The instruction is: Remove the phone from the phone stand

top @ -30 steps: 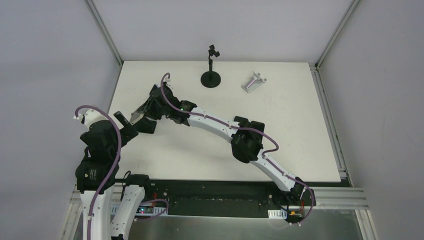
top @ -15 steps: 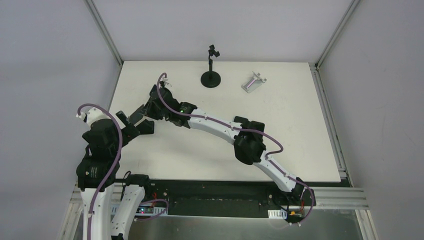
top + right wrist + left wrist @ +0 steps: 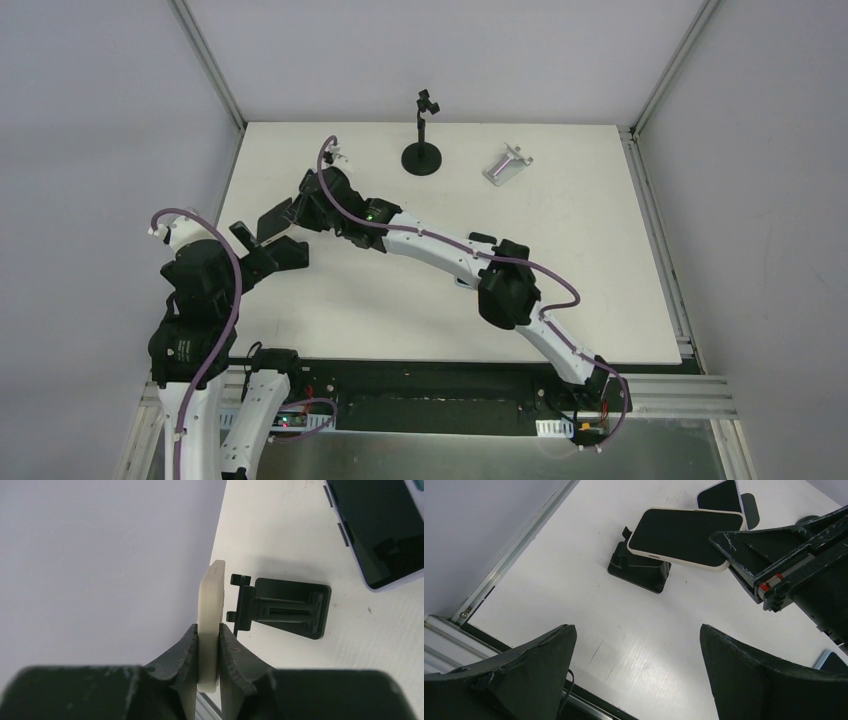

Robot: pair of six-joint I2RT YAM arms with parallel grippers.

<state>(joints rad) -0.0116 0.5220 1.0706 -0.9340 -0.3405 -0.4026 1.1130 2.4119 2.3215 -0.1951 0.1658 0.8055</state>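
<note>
A cream-cased phone (image 3: 684, 535) with a black screen is clamped at one end by my right gripper (image 3: 207, 630), which is shut on it. The phone hangs tilted, just above and apart from the small black phone stand (image 3: 639, 570) on the white table. In the right wrist view the phone (image 3: 210, 605) shows edge-on, with the stand (image 3: 285, 607) beside it. In the top view the right gripper (image 3: 285, 213) is at the table's left side. My left gripper (image 3: 636, 670) is open and empty, a short way left of the stand.
A second phone (image 3: 721, 495) rests on its own stand just beyond the first and also shows in the right wrist view (image 3: 380, 530). A black round-based pole stand (image 3: 421, 150) and a silver stand (image 3: 507, 165) sit at the far edge. The table's left rail (image 3: 514, 545) is close.
My right gripper has moved away from me with the phone, lifting it off the stand. The left arm has barely shifted.
</note>
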